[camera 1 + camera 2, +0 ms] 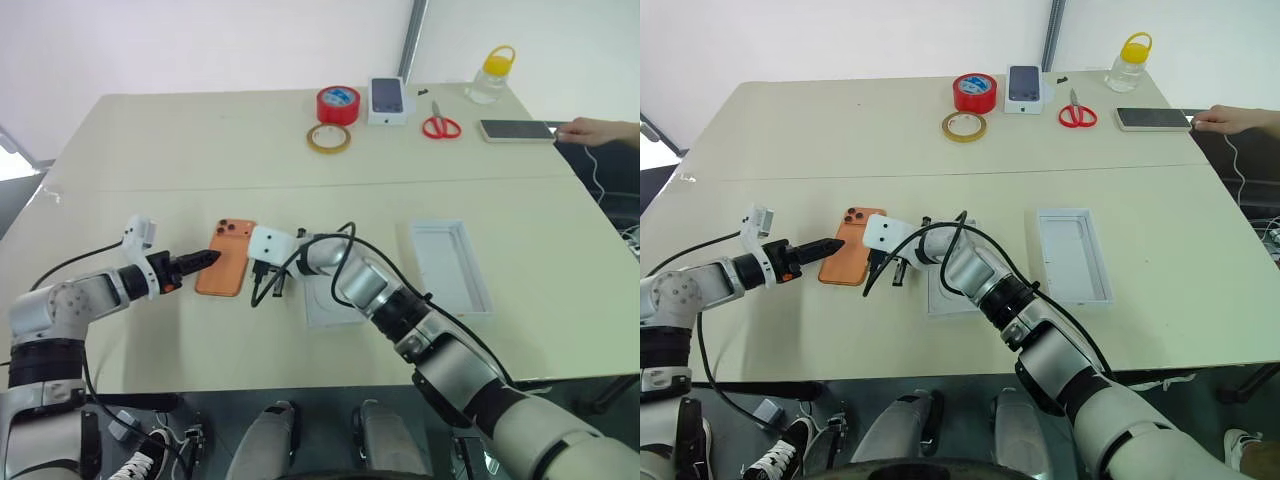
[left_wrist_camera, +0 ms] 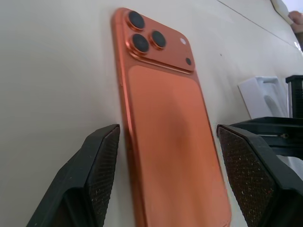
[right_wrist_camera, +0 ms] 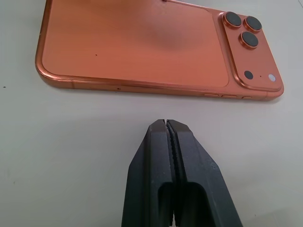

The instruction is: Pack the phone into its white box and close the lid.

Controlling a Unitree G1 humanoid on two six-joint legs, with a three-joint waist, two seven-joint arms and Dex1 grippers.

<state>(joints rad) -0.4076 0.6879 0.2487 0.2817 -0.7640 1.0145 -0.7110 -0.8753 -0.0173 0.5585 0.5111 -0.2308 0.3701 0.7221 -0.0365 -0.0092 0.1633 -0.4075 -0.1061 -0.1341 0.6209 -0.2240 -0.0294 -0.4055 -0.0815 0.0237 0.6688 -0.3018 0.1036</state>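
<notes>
The orange phone (image 1: 227,258) lies face down on the table, its three lenses at the far corner. My left gripper (image 1: 208,260) is open at the phone's left side, and its two fingers (image 2: 102,170) are over the middle of that side. My right gripper (image 3: 166,124) is shut and empty, its tip just short of the phone's (image 3: 137,42) right long edge. The white box (image 1: 945,292) lies partly hidden under my right forearm. The lid (image 1: 452,266) lies to the right of the box, its plain white inside facing up.
At the back of the table are a red tape roll (image 1: 338,104), a yellowish tape ring (image 1: 328,138), a small white box with a dark phone picture (image 1: 390,100), red scissors (image 1: 440,126), a yellow-capped jar (image 1: 490,75) and a dark-screened phone (image 1: 515,130). A person's hand (image 1: 600,130) rests at the far right.
</notes>
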